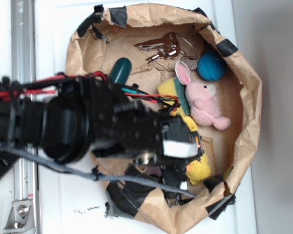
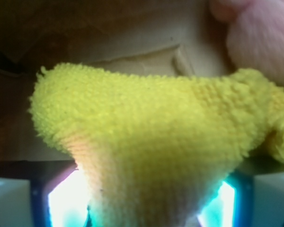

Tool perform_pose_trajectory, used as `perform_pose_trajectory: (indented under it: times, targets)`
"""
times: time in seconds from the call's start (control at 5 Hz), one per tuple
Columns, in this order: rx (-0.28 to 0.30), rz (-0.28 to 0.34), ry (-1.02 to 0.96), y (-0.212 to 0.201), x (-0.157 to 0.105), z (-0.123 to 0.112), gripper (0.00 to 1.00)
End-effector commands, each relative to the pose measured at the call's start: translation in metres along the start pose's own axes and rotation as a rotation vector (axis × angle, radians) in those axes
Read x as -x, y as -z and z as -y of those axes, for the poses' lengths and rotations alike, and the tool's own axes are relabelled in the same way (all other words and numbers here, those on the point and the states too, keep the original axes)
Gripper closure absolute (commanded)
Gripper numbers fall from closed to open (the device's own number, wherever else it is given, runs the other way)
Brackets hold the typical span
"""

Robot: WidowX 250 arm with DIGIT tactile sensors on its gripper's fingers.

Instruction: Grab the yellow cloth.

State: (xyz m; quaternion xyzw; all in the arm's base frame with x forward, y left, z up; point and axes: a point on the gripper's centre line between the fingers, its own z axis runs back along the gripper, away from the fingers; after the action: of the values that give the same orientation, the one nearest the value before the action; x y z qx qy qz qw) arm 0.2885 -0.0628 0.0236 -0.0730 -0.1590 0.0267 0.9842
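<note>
Exterior view: a white table [image 1: 53,29] carries a crumpled brown paper tray [image 1: 249,97] edged with black tape.
Contents: keys [image 1: 161,48], blue ball [image 1: 211,66], pink bunny [image 1: 205,100], sponge [image 1: 173,90].
Gripper [image 1: 193,158]: low over the tray floor, jaws closed on the cloth [image 2: 151,142].
Cloth: pinched between the fingers [image 2: 66,201], bunching up in the wrist view; its loose end pokes out just below the gripper.
</note>
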Motion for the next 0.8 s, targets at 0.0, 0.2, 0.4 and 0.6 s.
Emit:
perform_pose_trajectory:
  times: [0.0, 0.2, 0.4, 0.6]
  targets:
    - [-0.082, 0.133, 0.077, -0.020, -0.039, -0.003, 1.00]
    - [-0.086, 0.139, 0.075, -0.029, -0.044, -0.016, 1.00]
    - [-0.088, 0.143, 0.091, -0.059, -0.047, -0.026, 1.00]
    - [-0.135, 0.051, 0.130, -0.107, -0.039, -0.026, 1.00]
